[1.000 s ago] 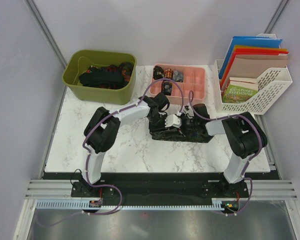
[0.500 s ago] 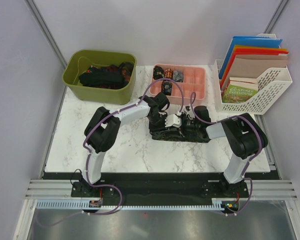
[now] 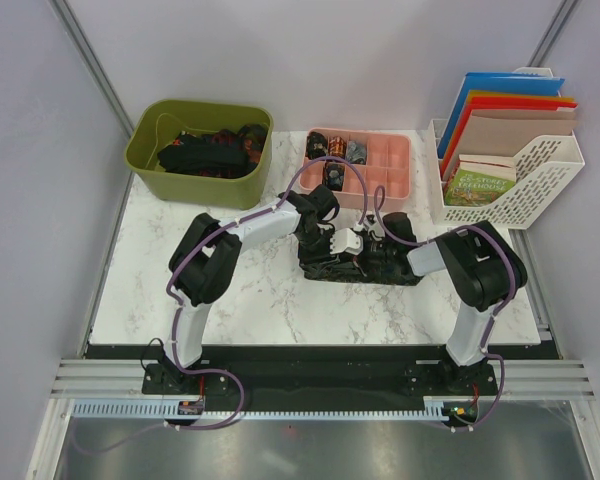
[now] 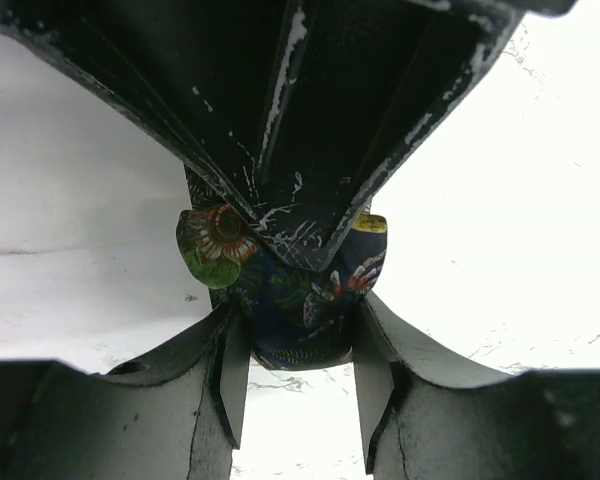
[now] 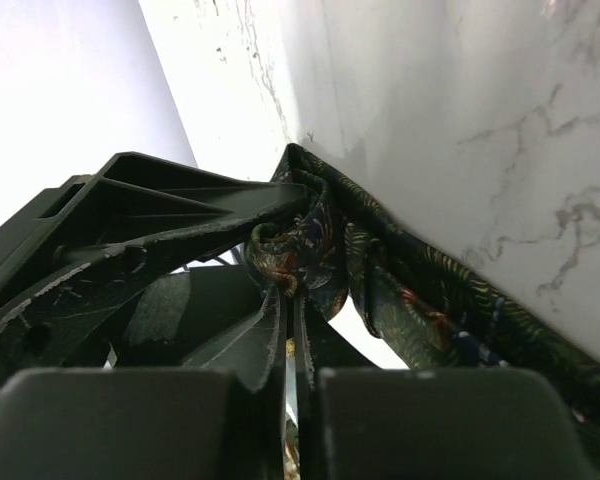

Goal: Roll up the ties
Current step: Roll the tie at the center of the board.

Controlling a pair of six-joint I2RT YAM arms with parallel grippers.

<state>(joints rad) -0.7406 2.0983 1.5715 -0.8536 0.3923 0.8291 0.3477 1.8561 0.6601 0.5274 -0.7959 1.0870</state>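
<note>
A dark tie with a green-brown leaf print (image 3: 322, 270) lies across the middle of the marble table. Both grippers meet over it. My left gripper (image 3: 332, 243) has the tie's bunched end (image 4: 300, 300) between its fingertips (image 4: 235, 350), touching both pads. My right gripper (image 3: 364, 246) comes in from the right, and its fingers (image 4: 310, 150) pinch the same bunch from above. In the right wrist view my right gripper (image 5: 290, 300) is shut almost flat on a fold of the tie (image 5: 430, 300), and the rest trails away along the table.
A green bin (image 3: 145, 160) holding loose ties stands at the back left. A pink compartment tray (image 3: 392, 172) with several rolled ties (image 3: 335, 148) is at the back centre. A white file rack (image 3: 545, 180) with folders and books is at the back right.
My right arm has drawn a little to the left, closer to the left gripper. The left arm and the tie have hardly moved.
</note>
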